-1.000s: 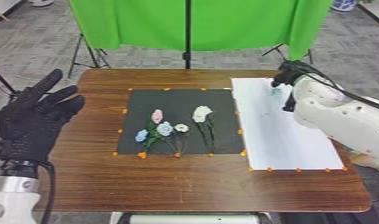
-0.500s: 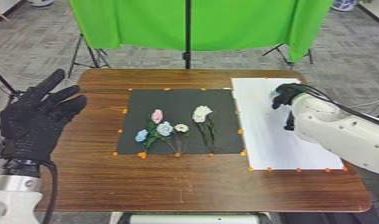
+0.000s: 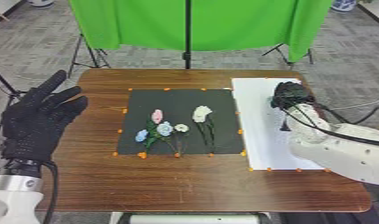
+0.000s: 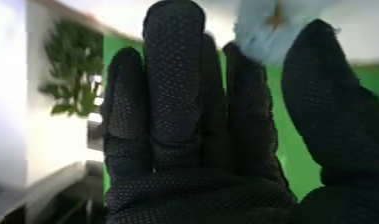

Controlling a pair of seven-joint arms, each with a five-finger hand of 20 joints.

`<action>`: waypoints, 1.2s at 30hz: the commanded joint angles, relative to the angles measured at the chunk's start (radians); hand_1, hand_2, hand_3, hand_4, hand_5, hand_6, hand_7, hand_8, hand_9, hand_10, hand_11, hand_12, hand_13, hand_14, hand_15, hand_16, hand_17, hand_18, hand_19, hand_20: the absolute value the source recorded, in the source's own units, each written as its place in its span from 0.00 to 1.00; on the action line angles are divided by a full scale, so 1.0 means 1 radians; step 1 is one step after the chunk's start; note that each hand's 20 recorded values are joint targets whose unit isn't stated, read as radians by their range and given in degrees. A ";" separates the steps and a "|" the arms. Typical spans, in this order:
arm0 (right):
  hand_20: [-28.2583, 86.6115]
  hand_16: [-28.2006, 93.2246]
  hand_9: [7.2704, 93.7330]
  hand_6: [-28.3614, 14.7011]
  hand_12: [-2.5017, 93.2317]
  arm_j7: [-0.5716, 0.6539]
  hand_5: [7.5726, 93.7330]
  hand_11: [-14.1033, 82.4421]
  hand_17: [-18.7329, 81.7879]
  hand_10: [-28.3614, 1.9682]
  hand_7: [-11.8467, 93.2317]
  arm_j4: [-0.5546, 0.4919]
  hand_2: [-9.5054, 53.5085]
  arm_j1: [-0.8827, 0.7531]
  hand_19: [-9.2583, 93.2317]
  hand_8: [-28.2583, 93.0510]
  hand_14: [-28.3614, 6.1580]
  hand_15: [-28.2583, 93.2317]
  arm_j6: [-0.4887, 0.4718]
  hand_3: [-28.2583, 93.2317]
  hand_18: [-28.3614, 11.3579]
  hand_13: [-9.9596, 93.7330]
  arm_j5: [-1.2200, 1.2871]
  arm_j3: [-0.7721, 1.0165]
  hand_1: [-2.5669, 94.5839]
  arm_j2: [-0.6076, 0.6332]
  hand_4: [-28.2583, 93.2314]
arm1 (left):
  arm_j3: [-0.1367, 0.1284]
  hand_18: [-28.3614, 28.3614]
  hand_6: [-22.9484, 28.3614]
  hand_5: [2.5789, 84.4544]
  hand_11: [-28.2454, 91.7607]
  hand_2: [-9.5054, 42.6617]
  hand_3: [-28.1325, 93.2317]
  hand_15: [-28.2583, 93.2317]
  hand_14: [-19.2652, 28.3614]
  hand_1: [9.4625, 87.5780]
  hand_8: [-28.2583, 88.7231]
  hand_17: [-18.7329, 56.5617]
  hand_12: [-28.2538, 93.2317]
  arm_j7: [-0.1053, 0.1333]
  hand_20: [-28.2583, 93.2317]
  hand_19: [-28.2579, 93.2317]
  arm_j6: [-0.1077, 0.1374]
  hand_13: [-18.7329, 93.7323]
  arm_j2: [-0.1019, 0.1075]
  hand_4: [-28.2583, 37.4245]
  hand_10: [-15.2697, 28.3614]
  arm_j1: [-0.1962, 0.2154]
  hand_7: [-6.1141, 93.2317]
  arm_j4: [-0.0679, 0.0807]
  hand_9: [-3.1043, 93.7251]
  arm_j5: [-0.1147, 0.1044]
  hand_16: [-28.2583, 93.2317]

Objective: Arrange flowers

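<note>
My right hand [image 3: 294,95] is over the upper part of the white sheet [image 3: 261,130] in the head view. In the right wrist view that hand [image 4: 177,125] has straight fingers, with the thumb apart from them. A pale blue flower-like thing [image 4: 272,30] with a brown centre shows by the fingertips and thumb tip; whether they touch it I cannot tell. On the black mat [image 3: 168,100] lie a pink flower [image 3: 157,116], two light blue flowers [image 3: 164,128], a small white flower [image 3: 181,128] and a larger white bloom [image 3: 201,113]. My left hand [image 3: 34,120] is open beside the table's left edge.
Orange markers [image 3: 142,155] line the mat and sheet on the brown table [image 3: 185,185]. A green cloth [image 3: 239,25] hangs on a stand behind the table. A leafy green plant [image 4: 72,65] stands in the background of the right wrist view.
My right hand has come nearer over the white sheet and its wrist has turned. The pale blue spot beside it earlier now shows only faintly in the head view. The flowers on the mat have not moved.
</note>
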 commanded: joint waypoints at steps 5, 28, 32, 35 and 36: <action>0.32 0.37 0.76 0.75 0.18 0.038 0.68 0.33 0.62 0.68 0.30 0.007 0.00 0.005 1.00 0.13 0.74 0.69 -0.005 0.85 0.34 0.85 -0.024 -0.001 0.46 -0.043 0.00 | 0.002 0.95 0.62 0.40 0.50 0.33 0.88 0.75 1.00 0.17 0.16 0.18 0.33 0.017 0.44 0.74 -0.003 0.40 -0.004 0.05 0.83 0.017 0.21 0.005 0.38 -0.005 0.13; 0.38 0.43 0.96 0.79 0.34 0.056 0.87 0.22 0.64 0.77 0.31 0.026 0.00 0.024 1.00 0.23 0.81 0.67 0.024 0.76 0.35 0.90 -0.097 -0.075 0.61 -0.080 0.00 | 0.000 0.95 0.62 0.41 0.50 0.33 0.88 0.74 1.00 0.17 0.16 0.18 0.33 0.026 0.44 0.74 0.000 0.40 -0.003 0.05 0.83 0.027 0.21 0.003 0.38 -0.005 0.13; 0.42 0.41 1.00 0.78 0.36 0.066 0.90 0.27 0.66 0.79 0.32 0.010 0.00 0.045 1.00 0.24 0.81 0.69 0.084 0.78 0.35 0.93 -0.120 -0.080 0.61 -0.082 0.00 | -0.008 0.95 0.62 0.41 0.50 0.33 0.88 0.74 1.00 0.17 0.16 0.18 0.33 0.026 0.44 0.74 0.000 0.40 -0.008 0.05 0.83 0.037 0.21 -0.003 0.38 -0.002 0.13; 0.43 0.40 1.00 0.77 0.37 0.066 0.91 0.29 0.66 0.79 0.32 -0.019 0.00 0.063 1.00 0.24 0.81 0.69 0.096 0.78 0.35 0.93 -0.137 -0.075 0.61 -0.086 0.00 | -0.013 0.95 0.62 0.41 0.50 0.33 0.88 0.74 1.00 0.17 0.16 0.18 0.33 0.020 0.44 0.74 0.003 0.40 -0.012 0.05 0.83 0.039 0.21 -0.006 0.38 -0.001 0.13; 0.43 0.40 1.00 0.77 0.37 0.062 0.91 0.29 0.66 0.79 0.32 -0.029 0.00 0.067 1.00 0.24 0.81 0.69 0.102 0.79 0.35 0.93 -0.142 -0.068 0.62 -0.089 0.00 | -0.014 0.95 0.62 0.41 0.50 0.33 0.88 0.74 1.00 0.17 0.16 0.18 0.33 0.021 0.44 0.74 0.005 0.40 -0.011 0.05 0.83 0.041 0.21 -0.008 0.38 -0.001 0.13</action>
